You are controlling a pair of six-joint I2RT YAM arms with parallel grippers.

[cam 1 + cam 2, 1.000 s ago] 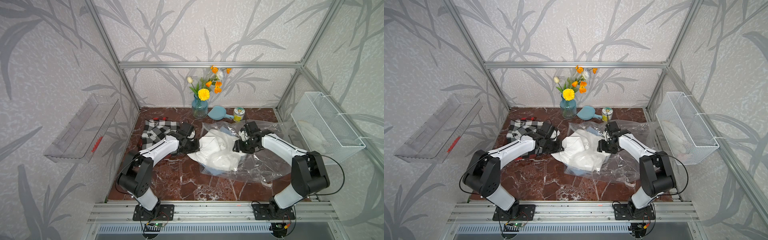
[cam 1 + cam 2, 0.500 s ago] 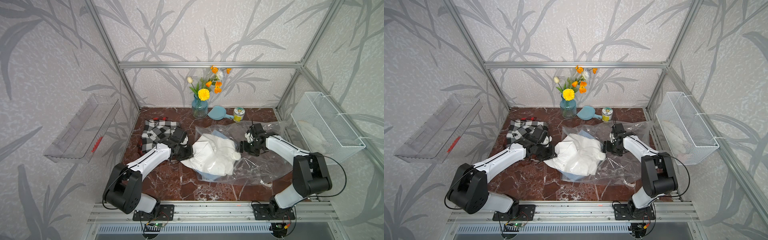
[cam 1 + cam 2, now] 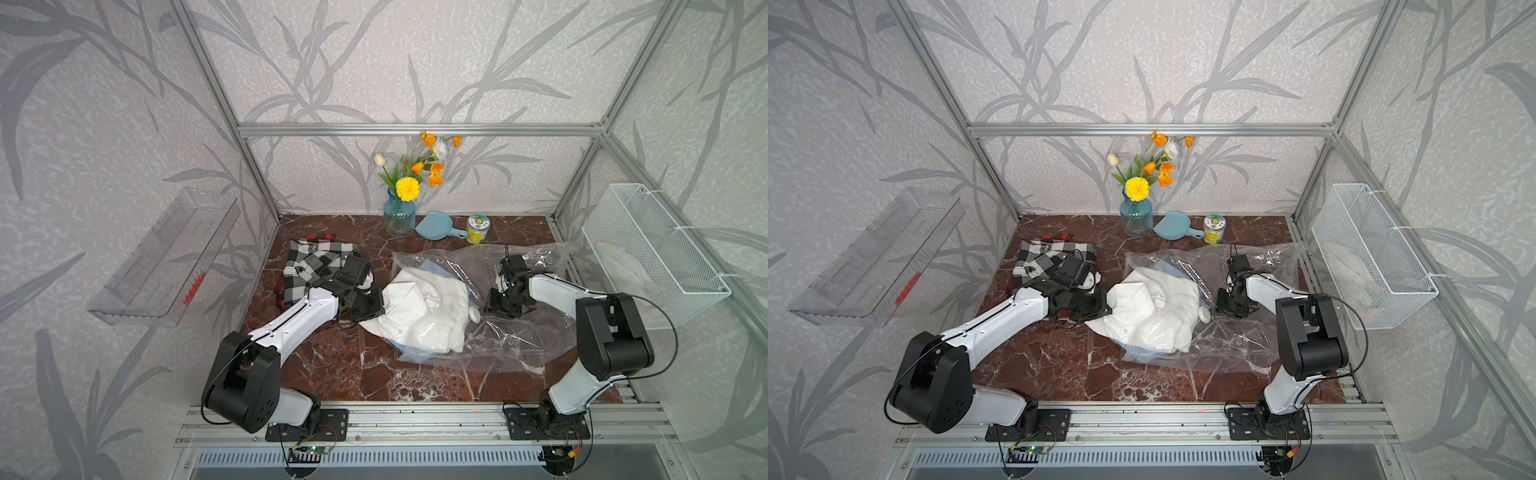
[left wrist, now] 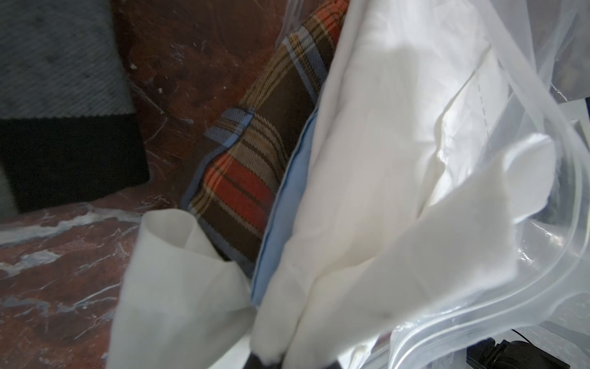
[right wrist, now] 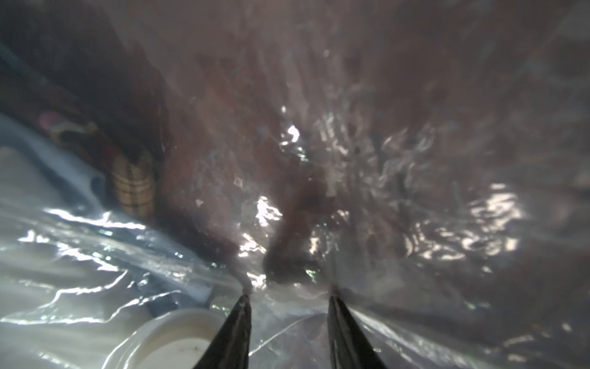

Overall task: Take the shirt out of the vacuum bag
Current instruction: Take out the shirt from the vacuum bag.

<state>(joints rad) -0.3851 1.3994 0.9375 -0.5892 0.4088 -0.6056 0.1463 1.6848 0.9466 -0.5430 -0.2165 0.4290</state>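
My left hand (image 3: 376, 301), pinching the white shirt (image 3: 419, 309), holds it half inside the bag (image 3: 511, 332) on the counter (image 3: 332, 365), while my right hand (image 3: 496, 306), half-spread, presses the plastic.

1. The bench (image 3: 332, 365) was red-brown marble with white veins.
2. A checked black-and-white shirt (image 3: 316, 266) lay at its left.
3. The vacuum bag (image 3: 511, 349) sprawled at right.
4. A blue glass vase (image 3: 397, 216), a blue scoop (image 3: 434, 226) and a small jar (image 3: 478, 229) stood along the back.
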